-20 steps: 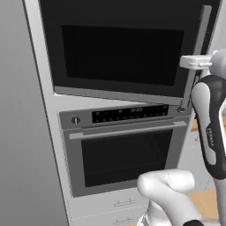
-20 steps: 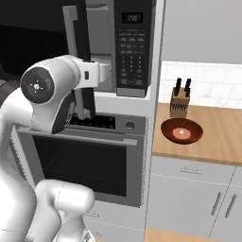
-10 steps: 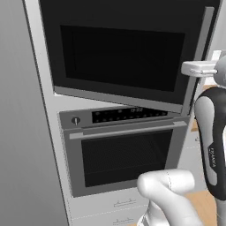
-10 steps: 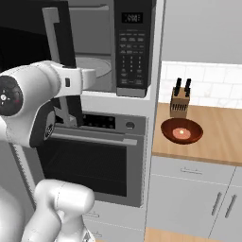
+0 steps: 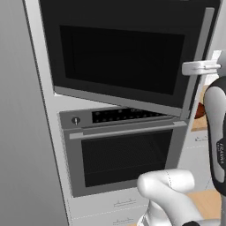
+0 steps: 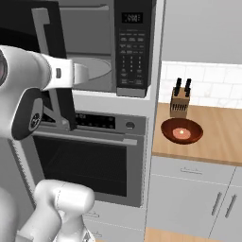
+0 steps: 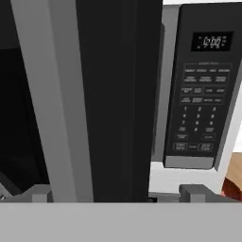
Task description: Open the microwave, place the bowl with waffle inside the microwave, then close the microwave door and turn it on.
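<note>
We see one microwave door [image 7: 113,94] swung partly open, its edge between our gripper's [image 7: 116,193] spread, unclenched fingers. One bowl with waffle [image 6: 182,131] sits on the counter [image 6: 222,142], well apart.

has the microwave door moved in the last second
Yes. In the right base view the microwave door has swung further open, its handle edge drawing away leftward from the fixed keypad, baring more of the cavity.

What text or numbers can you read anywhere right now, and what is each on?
"12:00", roughly: the small digital display at the top of the microwave keypad strip, blurred in the hand view.
Keypad button labels: too small to read.
Oven control strip markings: too blurred to read.
</note>
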Available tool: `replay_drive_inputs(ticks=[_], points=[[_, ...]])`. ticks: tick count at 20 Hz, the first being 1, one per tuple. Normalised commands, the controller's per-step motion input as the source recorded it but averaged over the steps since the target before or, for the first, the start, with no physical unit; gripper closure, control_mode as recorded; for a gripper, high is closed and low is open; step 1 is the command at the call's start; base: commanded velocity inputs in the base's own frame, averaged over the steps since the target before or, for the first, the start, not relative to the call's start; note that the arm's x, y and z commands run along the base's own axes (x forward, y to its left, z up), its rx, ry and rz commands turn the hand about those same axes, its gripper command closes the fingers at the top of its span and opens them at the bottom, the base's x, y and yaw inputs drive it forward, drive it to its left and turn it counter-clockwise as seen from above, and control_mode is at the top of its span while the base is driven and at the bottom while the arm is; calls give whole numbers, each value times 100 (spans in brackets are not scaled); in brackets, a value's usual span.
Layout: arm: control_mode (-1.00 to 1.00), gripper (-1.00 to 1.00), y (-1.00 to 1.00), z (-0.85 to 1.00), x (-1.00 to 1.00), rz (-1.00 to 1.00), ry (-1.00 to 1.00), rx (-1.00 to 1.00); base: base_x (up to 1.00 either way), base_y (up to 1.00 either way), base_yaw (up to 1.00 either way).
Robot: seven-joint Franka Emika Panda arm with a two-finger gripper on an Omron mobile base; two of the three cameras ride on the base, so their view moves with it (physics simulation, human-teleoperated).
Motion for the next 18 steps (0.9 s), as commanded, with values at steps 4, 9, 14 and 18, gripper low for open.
replay_drive_inputs(ticks=[4, 9, 14, 18], points=[[-100, -100, -100, 0, -58, 1, -15, 4, 0, 0, 0], [-100, -100, -92, 6, -24, 6, -25, 9, 0, 0, 0], [-100, -100, -48, 1, 0, 30, -24, 17, 0, 0, 0], [-100, -100, -33, 17, -7, 46, -7, 18, 0, 0, 0]])
